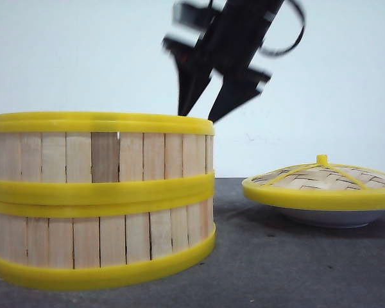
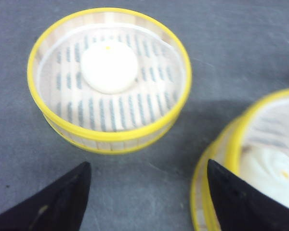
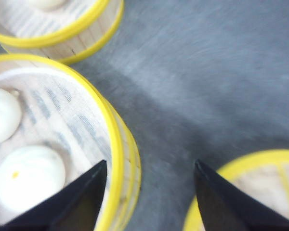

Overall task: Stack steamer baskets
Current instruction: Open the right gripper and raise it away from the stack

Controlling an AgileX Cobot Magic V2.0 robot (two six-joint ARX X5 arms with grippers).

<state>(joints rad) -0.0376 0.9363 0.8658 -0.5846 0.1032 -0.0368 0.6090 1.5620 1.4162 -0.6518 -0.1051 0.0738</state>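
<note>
Two steamer baskets [image 1: 99,205] stand stacked at the front left, pale slats between yellow rims. In the right wrist view the top one [image 3: 113,139] holds two white buns [image 3: 29,175]. A third steamer basket [image 2: 111,130] with one bun [image 2: 109,66] stands alone on the table beyond the stack [image 2: 241,130]. My right gripper [image 1: 197,117] hangs open above the stack's right edge, blurred. In its own view the right gripper [image 3: 150,163] has one finger over the rim and the other near the lid. My left gripper [image 2: 147,162] is open and empty over bare table between the single basket and the stack.
A domed woven lid [image 1: 321,183] with yellow rim and knob rests on a white plate [image 1: 337,218] at the right. The dark grey table [image 1: 269,256] lies between it and the stack. A pale wall is behind.
</note>
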